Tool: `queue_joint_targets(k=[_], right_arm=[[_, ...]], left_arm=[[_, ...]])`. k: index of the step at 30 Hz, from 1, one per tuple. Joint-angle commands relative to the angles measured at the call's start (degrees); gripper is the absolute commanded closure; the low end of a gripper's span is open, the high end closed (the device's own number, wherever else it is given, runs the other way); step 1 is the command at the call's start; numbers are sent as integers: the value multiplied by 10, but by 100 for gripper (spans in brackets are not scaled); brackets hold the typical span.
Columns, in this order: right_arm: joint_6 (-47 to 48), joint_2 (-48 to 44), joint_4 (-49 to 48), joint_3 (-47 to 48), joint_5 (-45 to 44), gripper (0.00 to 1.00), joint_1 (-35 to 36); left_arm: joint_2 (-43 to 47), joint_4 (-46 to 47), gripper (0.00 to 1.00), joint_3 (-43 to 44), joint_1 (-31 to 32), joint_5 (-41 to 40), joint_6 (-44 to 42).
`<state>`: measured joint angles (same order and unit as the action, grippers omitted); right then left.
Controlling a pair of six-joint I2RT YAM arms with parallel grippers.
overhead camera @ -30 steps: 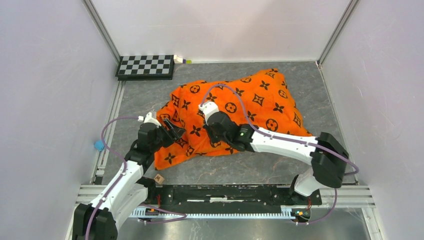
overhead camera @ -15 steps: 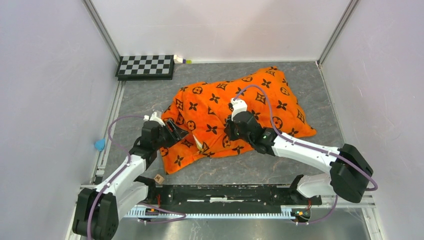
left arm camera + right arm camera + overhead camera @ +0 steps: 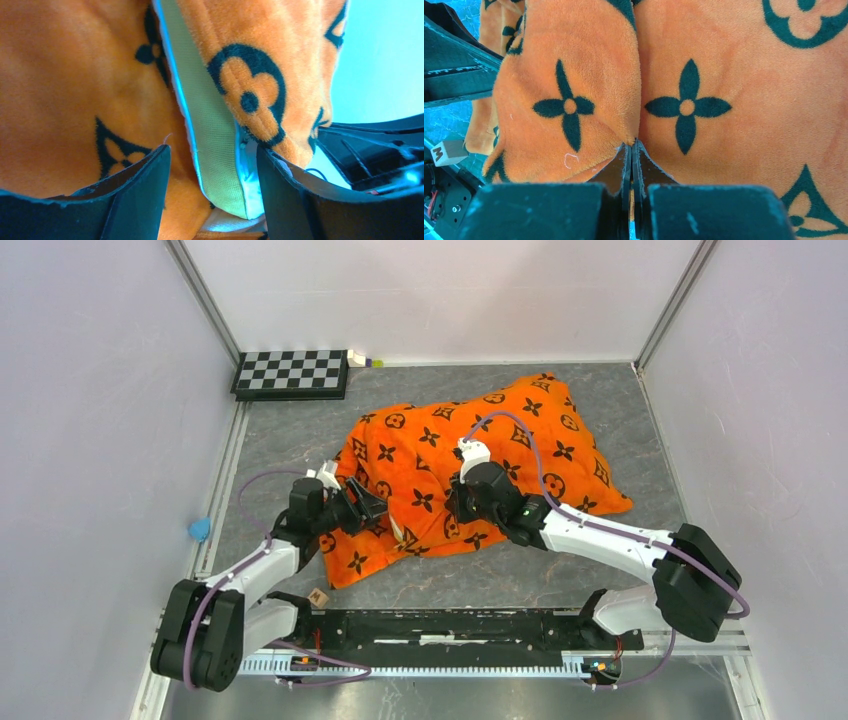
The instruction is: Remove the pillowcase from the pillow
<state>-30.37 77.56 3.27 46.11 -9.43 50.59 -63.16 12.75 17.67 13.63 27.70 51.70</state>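
Observation:
The orange pillowcase [image 3: 470, 455] with black motifs lies bunched over the pillow in the middle of the table. Only a small white corner of the pillow [image 3: 405, 537] shows at the case's near opening. My left gripper [image 3: 372, 508] is open at that opening. In the left wrist view its jaws [image 3: 212, 155] stand apart on either side of the pillow's yellow-green band [image 3: 210, 130], with orange pillowcase [image 3: 75, 75] all around. My right gripper [image 3: 455, 506] is shut on a pinched fold of pillowcase [image 3: 574, 90], its fingertips [image 3: 631, 146] pressed together.
A checkerboard [image 3: 291, 373] lies at the back left, with a small white and green object [image 3: 362, 360] beside it. A blue object [image 3: 199, 530] sits by the left rail. A small wooden cube [image 3: 318, 597] lies near the front rail. Walls enclose the table.
My right gripper has pulled the pillowcase fold to the right and away, exposing the pillow's white corner. My left gripper has moved right, up to the case's opening.

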Motion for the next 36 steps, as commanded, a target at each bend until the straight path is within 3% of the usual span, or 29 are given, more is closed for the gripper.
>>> queue_joint_targets(k=[1, 8, 16, 20, 23, 26, 31, 36], right_arm=[[5, 0, -15, 7, -2, 100, -3], [8, 2, -16, 8, -3, 100, -3], [8, 6, -20, 12, 8, 100, -3], [8, 3, -19, 10, 6, 100, -3], [8, 1, -18, 7, 4, 100, -3], [10, -1, -15, 8, 2, 100, -3], [12, -3, -13, 8, 1, 100, -3], [13, -3, -14, 7, 3, 100, -3]], left_arm=[[37, 51, 29, 2, 3, 45, 38], [105, 39, 27, -5, 3, 25, 40], [53, 46, 26, -3, 12, 50, 46], [61, 8, 26, -7, 13, 22, 38], [85, -39, 9, -5, 12, -5, 26], [120, -80, 5, -2, 12, -21, 10], [182, -148, 6, -12, 10, -73, 2], [201, -130, 20, -39, 6, -91, 23]])
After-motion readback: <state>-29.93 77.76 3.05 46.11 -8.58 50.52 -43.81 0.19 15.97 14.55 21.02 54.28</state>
